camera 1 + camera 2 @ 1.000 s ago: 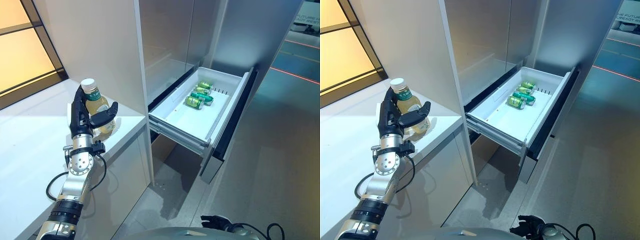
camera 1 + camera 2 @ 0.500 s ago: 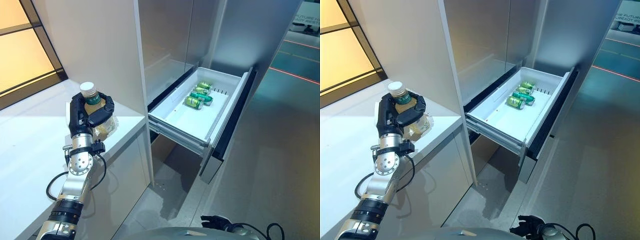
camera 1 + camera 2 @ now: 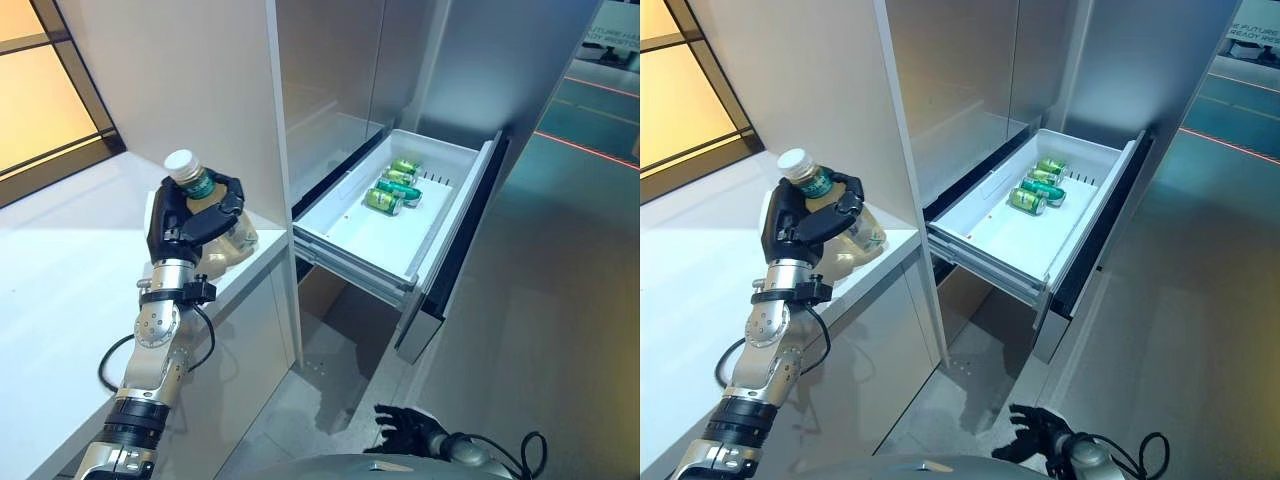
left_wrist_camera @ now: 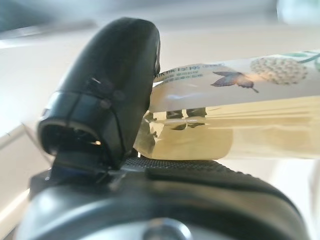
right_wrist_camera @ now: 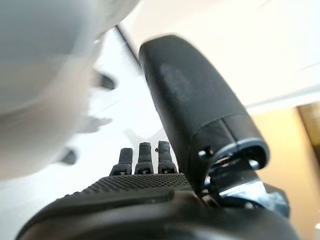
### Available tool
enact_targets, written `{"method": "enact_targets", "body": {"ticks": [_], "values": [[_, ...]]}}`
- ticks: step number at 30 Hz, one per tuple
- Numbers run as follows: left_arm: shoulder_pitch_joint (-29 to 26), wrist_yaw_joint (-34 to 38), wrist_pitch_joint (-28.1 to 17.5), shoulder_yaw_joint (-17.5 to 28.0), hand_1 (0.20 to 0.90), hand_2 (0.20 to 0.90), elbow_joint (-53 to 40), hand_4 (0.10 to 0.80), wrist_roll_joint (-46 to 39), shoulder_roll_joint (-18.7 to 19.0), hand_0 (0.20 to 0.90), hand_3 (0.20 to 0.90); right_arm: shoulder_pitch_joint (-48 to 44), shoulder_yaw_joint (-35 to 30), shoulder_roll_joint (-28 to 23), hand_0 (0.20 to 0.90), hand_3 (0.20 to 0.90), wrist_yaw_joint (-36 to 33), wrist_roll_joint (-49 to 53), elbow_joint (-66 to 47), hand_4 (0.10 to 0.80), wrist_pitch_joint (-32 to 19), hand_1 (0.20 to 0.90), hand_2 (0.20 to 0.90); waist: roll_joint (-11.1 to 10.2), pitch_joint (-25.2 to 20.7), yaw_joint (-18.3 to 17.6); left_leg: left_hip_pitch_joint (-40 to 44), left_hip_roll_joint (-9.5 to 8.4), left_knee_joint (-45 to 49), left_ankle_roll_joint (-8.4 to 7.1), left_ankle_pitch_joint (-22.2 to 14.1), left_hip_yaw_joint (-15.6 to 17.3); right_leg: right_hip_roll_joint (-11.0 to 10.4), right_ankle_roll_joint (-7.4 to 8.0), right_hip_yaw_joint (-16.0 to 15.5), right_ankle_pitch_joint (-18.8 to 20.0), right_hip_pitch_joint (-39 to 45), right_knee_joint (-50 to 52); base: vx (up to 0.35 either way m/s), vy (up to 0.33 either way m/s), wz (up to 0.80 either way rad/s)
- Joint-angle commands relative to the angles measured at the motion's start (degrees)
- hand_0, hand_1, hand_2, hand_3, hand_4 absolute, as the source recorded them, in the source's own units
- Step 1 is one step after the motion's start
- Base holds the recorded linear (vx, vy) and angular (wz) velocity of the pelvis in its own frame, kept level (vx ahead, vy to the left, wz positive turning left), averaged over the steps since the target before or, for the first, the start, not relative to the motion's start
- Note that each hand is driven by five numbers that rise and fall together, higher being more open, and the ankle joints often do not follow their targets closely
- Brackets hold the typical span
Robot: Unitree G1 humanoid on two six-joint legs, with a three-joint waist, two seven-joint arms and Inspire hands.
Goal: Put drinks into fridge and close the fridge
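A bottle of pale yellow drink with a white cap and green neck label is in my left hand. The fingers and thumb are curled round it. It is held tilted just above the front corner of the white counter. The left wrist view shows the bottle pressed against the thumb. The fridge's white drawer stands pulled out to the right, with green cans lying at its far end. My right hand is held well above the floor, fingers straight.
A tall white cabinet wall rises between the counter and the fridge. The drawer's dark front panel juts into the grey floor space. A lit window is at the far left.
My left hand has closed round the bottle, lifted it off the counter and tilted it towards the drawer. My right hand has come further into view with its fingers spread.
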Motion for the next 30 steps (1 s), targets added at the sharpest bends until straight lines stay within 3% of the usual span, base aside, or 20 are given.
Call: {"method": "enact_targets", "body": {"ticks": [1, 6, 14, 24, 30], "values": [[-13.0, -11.5, -5.6, -0.5, 0.3, 0.3, -10.4, 0.1, -6.6, 0.9, 0.3, 0.2, -4.9, 0.4, -0.9, 0.9, 0.9, 7.8, 7.0, -10.9, 0.8, -2.9, 0.9, 0.9, 0.9, -0.5, -0.8, 1.2, -5.86, 0.7, 4.91, -7.0, -0.1, 4.0, -0.07, 3.8, -6.9, -1.6, 7.4, 0.0, 0.0, 0.0], [-11.3, -19.7, -2.7, -3.3, 0.3, 0.3, -12.4, 0.1, -9.8, 0.9, 0.3, 0.2, -6.7, -1.2, -4.7, 0.9, 0.9, 15.8, 8.9, -24.4, 0.8, -0.3, 0.9, 0.9, 0.7, -0.2, -1.0, 1.3, -5.86, 0.6, 4.77, -6.5, -0.1, 3.9, 0.12, 3.7, -6.3, -1.5, 7.0, 0.0, 0.0, 0.0], [-8.3, -27.7, 2.8, -5.4, 0.3, 0.3, -12.9, 0.1, -13.4, 2.0, 0.3, 0.2, -12.9, -6.0, -12.7, 0.9, 0.9, 22.5, 23.7, -42.4, 0.8, 3.8, 0.9, 0.9, 0.6, -0.2, -1.0, 1.3, -5.71, 0.6, 5.12, -6.4, 0.8, 4.0, 0.07, 4.4, -6.1, -1.8, 7.1, -0.002, 0.001, -0.01], [-8.7, -28.1, 7.1, -9.2, 0.3, 0.3, -12.1, 0.1, -12.8, 3.6, 0.3, 0.2, -17.7, -5.4, -16.0, 0.9, 0.9, 25.6, 36.7, -49.2, 0.8, 11.2, 0.9, 0.9, 0.1, -0.7, -0.6, 0.8, -5.78, 0.7, 5.23, -6.3, 1.2, 4.0, 0.03, 4.2, -5.7, -1.8, 6.6, -0.001, -0.001, -0.01], [-9.8, -26.5, 8.2, -11.5, 0.3, 0.3, -10.6, 0.1, -12.7, 4.3, 0.3, 0.2, -19.6, -3.4, -17.4, 0.9, 0.9, 26.0, 39.4, -50.7, 0.8, 11.8, 0.9, 0.9, -0.2, -0.8, -0.7, 0.7, -5.72, 0.6, 5.19, -6.1, 1.5, 4.1, 0.01, 4.2, -5.2, -1.9, 6.1, 0.0, 0.0, 0.0]]}}
